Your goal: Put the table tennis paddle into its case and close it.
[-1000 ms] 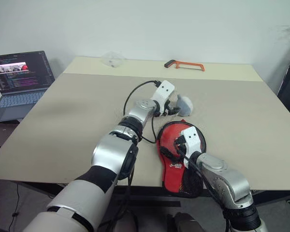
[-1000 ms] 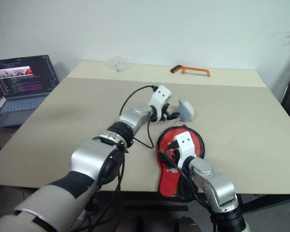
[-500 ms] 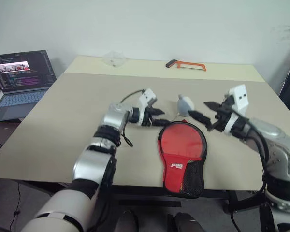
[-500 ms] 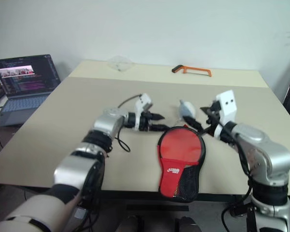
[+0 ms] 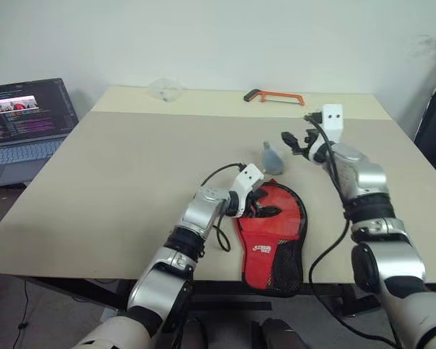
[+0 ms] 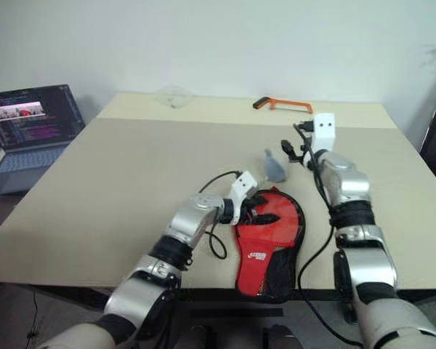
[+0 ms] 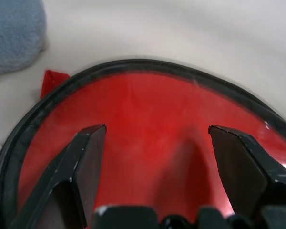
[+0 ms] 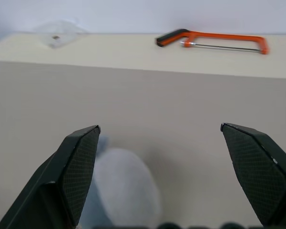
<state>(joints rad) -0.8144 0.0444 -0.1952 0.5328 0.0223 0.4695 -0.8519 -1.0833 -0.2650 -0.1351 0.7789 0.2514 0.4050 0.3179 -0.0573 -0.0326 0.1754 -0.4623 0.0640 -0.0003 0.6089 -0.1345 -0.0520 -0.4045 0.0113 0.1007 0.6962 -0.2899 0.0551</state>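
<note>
Beige table (image 5: 94, 182). Near its front edge lies the case (image 5: 276, 256), red and black w/ clear window, the table tennis paddle (image 5: 265, 225) red inside it; long axis runs front-to-back, round end away from the robot. Left gripper (image 5: 267, 204) is nearer, jaws wide, empty, over the round end. Right gripper (image 5: 293, 141), wide, empty, hovers well apart by a grey pouch (image 5: 269, 156).

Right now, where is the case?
The case lies at the table's near edge, just right of centre, beside the left gripper, with the grey pouch behind it.
</note>
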